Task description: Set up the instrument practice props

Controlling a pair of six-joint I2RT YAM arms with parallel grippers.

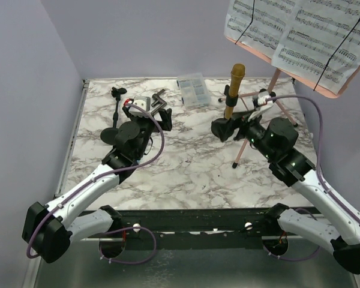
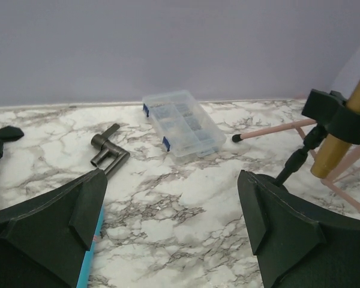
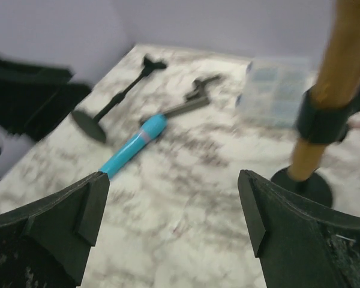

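On the marble table, right half: the gold microphone stands upright, clipped into one black round-based pole. Behind it, at the far right, the pink music rack is up on its rose-gold legs with the white music pages spread across it.

Left half: the second black pole lies flat, base toward the near side, with a grey metal fitting to its right. The blue microphone lies on the marble between them, its far end just beside one finger of the left gripper.

Step in hand, as judged: the gold side is done and the blue side is not yet begun. The left gripper hangs high over the blue microphone with its jaws spread wide and nothing between them. The right gripper is equally wide and empty, close beside the standing pole.

The next move probably calls for standing the fallen pole on its base. The blue microphone could then be taken across its barrel and seated in the clip.

Containers: the small clear plastic box sits at the far middle with its lid down and blue latches on its left side. It is divided into compartments. What they hold looks like small parts, too fine to name.
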